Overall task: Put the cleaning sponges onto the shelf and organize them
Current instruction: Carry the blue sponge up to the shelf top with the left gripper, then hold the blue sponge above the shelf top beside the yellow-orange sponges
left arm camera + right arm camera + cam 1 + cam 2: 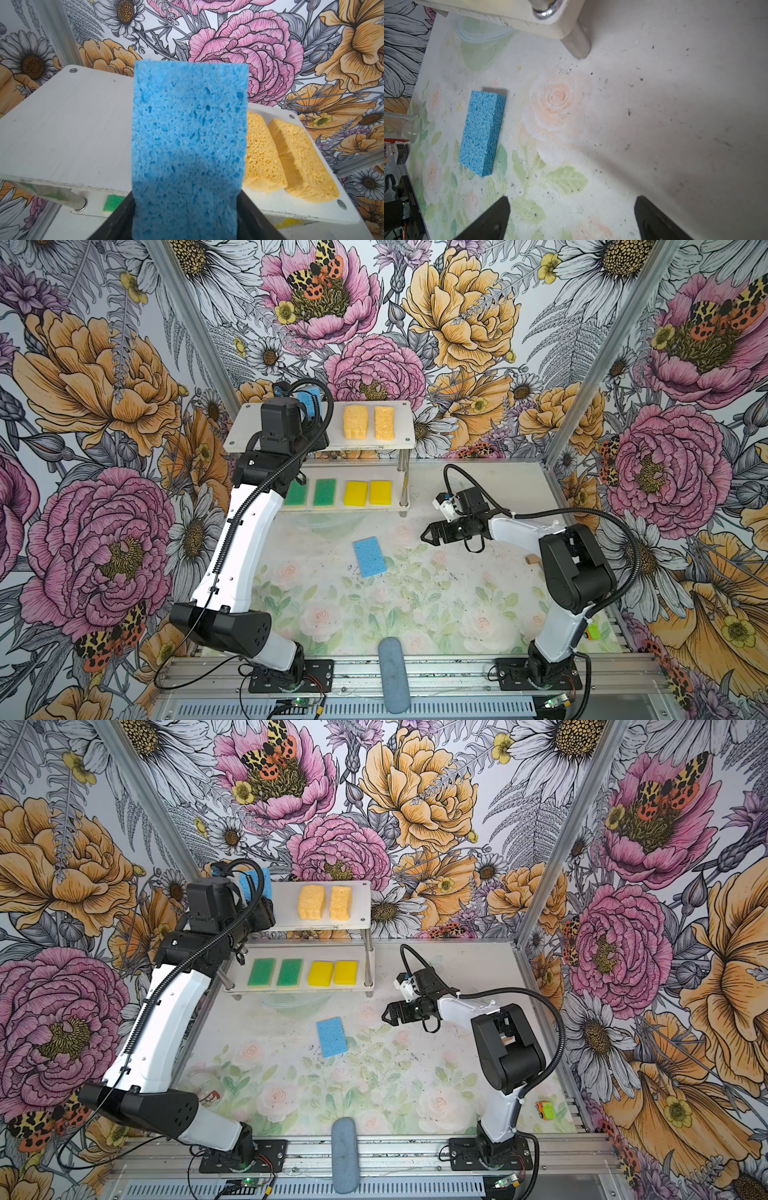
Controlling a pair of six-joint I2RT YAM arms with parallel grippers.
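My left gripper (186, 197) is shut on a flat blue sponge (189, 135) and holds it over the bare left part of the shelf's (249, 427) top board. On that board's right side lie two pale orange sponges (355, 421) (384, 423). The lower board carries two green-topped sponges (325, 492) and two yellow ones (355, 493). A second blue sponge (369, 556) (481, 133) lies flat on the table in front of the shelf. My right gripper (426, 536) (572, 203) hovers open and empty to the right of it, apart from it.
A grey-blue oblong cylinder (393, 674) lies across the front rail. A small wooden piece (531, 559) sits behind the right arm. A toy car (544, 1110) is at the front right. A glass jar (205, 1090) stands beside the left arm. The shelf's near post (576, 44) is close to the right gripper.
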